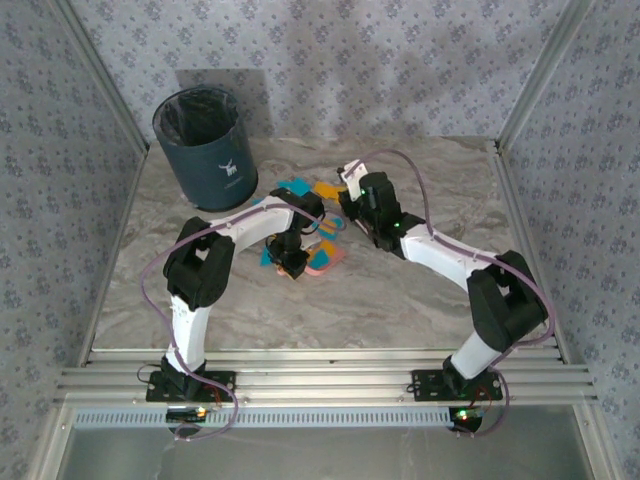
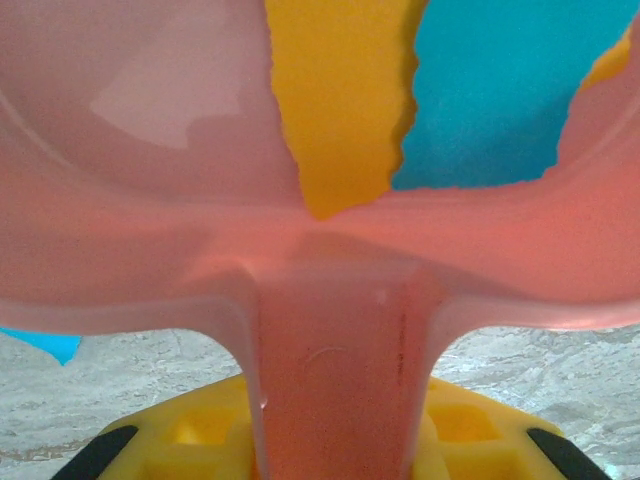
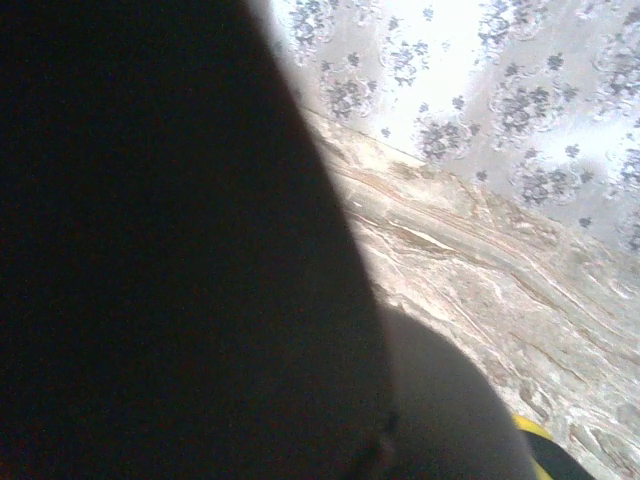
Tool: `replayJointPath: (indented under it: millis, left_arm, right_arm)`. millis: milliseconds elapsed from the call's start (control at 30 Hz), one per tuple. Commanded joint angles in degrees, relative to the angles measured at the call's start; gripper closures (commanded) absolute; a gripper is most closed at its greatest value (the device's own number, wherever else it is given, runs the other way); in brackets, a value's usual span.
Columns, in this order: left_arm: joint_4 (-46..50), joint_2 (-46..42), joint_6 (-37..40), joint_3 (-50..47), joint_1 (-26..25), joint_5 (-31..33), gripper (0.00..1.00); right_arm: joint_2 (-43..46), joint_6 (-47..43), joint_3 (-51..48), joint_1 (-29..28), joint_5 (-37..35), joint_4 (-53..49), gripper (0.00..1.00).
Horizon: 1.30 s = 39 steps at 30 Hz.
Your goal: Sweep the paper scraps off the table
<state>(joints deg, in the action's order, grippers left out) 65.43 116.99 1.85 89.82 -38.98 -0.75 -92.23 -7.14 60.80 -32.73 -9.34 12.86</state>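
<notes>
- Marble-veined table (image 1: pixel 420 300) is boxed in by blue patterned walls (image 1: pixel 400 60); metal rails (image 1: pixel 330 375) run along the near edge.
- Paper scraps (image 1: pixel 300 188) — orange and teal — are bunched mid-table, just right of a dark bin (image 1: pixel 203 145) at the back left; some are hidden under the arms.
- Left gripper (image 1: pixel 291 262) is closed on the handle of a pink dustpan (image 1: pixel 325 263). In the left wrist view the handle is clamped between the yellow fingers (image 2: pixel 190 430), and orange and teal pieces appear to lie in the pan.
- Right gripper (image 1: pixel 352 185) is closed on something at the far side of the pile. A white piece (image 1: pixel 350 172) is seen at its tip, but what is gripped cannot be told; a dark shape (image 3: pixel 150 250) blocks much of the right wrist view.
- Step judged: scraps being gathered into the pan, partly done; loose ones lie around it.
- Next move calls for the pan lip flat on the table, the rest pushed in from the far side, then a level carry to the bin.
- Room: open table to the right and near side; both wrists are crowded over the pile — contact risk is judged there.
</notes>
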Motion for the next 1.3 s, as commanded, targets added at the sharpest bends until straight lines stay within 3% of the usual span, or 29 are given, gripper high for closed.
replayJointPath:
  millis: [0, 233, 767, 1033, 1267]
  left_arm:
    - [3.4, 0.0, -1.3, 0.8, 0.9, 0.3, 1.0]
    - [3.5, 0.2, -1.2, 0.9, 1.0, -0.1, 1.0]
    - [3.7, 0.3, -1.1, 1.1, 0.9, -1.2, 1.0]
    - [3.7, 0.0, -0.7, 1.1, 0.6, -3.6, 1.0]
    - [3.5, -0.5, -0.6, 1.1, 0.3, -3.4, 1.0]
  right_arm:
    - [-0.8, -1.0, 1.9, -0.9, 4.2, -0.4, 1.0]
    - [0.5, -2.5, 0.4, -2.7, 8.9, -3.4, 1.0]
    - [7.6, -3.3, -3.1, -6.5, 10.2, -10.1, 1.0]
    - [9.5, -0.8, -4.6, -7.0, 11.6, -8.0, 1.0]
    - [10.7, 2.6, -6.0, -6.8, 6.3, -5.0, 1.0]
